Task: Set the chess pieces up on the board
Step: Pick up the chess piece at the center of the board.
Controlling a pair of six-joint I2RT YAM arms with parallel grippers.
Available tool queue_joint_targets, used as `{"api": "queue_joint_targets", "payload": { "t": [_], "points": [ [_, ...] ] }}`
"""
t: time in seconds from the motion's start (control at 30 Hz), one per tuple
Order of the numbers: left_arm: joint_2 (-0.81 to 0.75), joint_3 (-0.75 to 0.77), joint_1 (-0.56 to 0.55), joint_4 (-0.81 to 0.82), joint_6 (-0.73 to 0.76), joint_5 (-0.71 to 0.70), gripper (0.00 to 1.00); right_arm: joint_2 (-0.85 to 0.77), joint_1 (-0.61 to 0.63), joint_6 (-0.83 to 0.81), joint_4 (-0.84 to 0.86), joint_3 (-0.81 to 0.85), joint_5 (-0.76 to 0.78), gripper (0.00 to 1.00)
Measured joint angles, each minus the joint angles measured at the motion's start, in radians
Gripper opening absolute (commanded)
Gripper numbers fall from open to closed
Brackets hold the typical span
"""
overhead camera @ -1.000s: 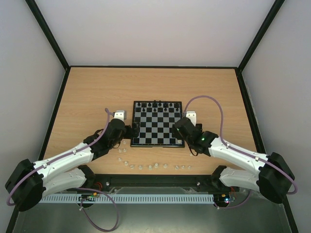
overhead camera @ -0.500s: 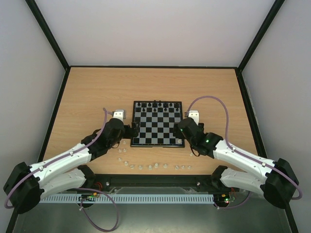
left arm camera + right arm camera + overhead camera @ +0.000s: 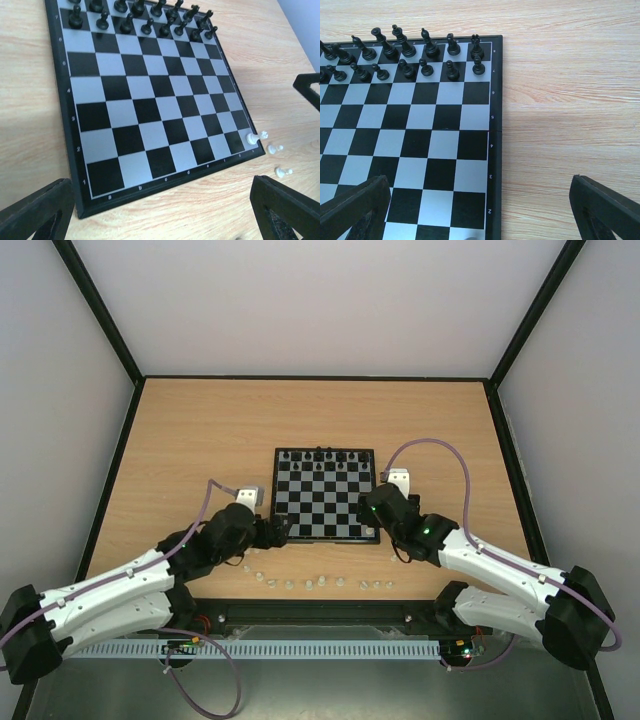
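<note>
Find the board [image 3: 324, 495] lying square near the middle of the table [image 3: 180, 440], a little toward the near edge, likely to keep it within reach of both arms. Count sixteen black pieces [image 3: 427, 45] on it, eight and eight, in two full rows along its far side. Count only one of the pale chess pieces [image 3: 256, 137] on a square, upright on the corner square nearest the table's near right corner. See two more resting on the wood just beside that corner, off the board. Make out about ten others from above, strung in a loose line along the table's near edge, in front of the arm bases; too small, and partly hidden by the left arm, for a sure count. Judge the task barely begun, with nearly the whole pale side left to place. Note the left fingers [image 3: 279, 530] spread wide and holding nothing, poised low at the board's near left corner, probably to reach the loose pieces close by. Note the right fingers [image 3: 365, 507] equally wide apart and empty, hovering at the board's right side, facing the black rows.
</note>
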Motion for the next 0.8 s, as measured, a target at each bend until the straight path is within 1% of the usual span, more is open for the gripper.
{"api": "queue_joint_targets", "payload": {
  "t": [0.23, 0.43, 0.63, 0.8],
  "points": [
    [-0.026, -0.033, -0.025, -0.049, -0.074, -0.025, 0.99, 0.0, 0.0, 0.0, 0.0, 0.0, -0.005, 0.99],
    [-0.024, -0.033, -0.049, -0.074, -0.086, -0.061, 0.99, 0.0, 0.0, 0.0, 0.0, 0.0, -0.01, 0.99],
    [0.04, -0.029, -0.076, -0.097, -0.078, -0.098, 0.99, 0.0, 0.0, 0.0, 0.0, 0.0, -0.011, 0.99],
    [0.11, 0.007, -0.11, -0.122, -0.074, -0.127, 0.99, 0.0, 0.0, 0.0, 0.0, 0.0, -0.01, 0.99]
  ]
}}
